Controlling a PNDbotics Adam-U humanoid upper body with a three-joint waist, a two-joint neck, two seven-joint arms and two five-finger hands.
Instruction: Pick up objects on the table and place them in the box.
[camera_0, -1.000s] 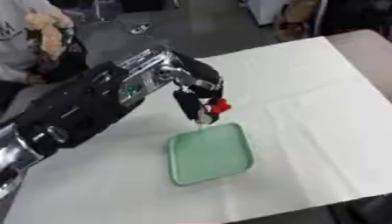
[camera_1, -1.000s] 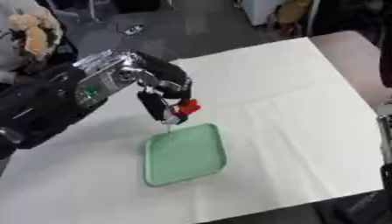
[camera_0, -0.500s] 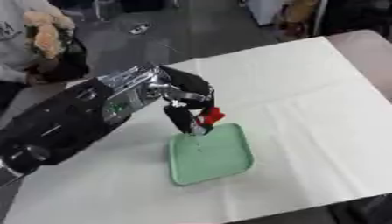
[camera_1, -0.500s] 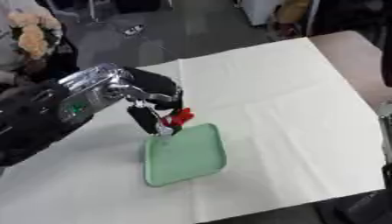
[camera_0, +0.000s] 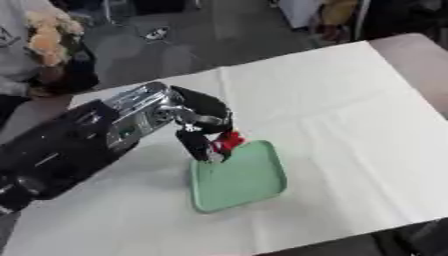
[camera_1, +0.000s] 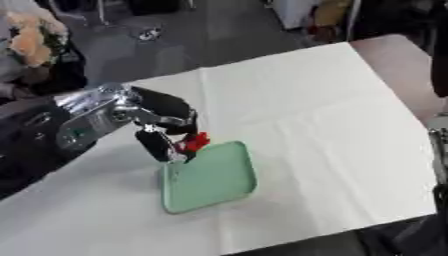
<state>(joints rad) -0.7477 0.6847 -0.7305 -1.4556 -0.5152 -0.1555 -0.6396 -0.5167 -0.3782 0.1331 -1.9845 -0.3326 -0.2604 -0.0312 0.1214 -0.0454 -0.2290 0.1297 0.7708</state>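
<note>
Left hand (camera_0: 203, 134), fingers clamped on a small red object (camera_0: 229, 140), hangs over the green tray's (camera_0: 241, 180) 11 o'clock corner; early release risks bouncing it onto the counter (camera_0: 350, 115).

White cloth (camera_0: 350, 110) matt, creased; green tray (camera_0: 241, 177) smooth plastic; arm (camera_0: 131, 122) glossy metal.

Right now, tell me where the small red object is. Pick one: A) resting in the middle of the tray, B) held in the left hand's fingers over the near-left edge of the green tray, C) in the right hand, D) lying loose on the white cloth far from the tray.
B: the left hand has its fingers curled on the red object, right at the green tray's upper-left edge.
</note>
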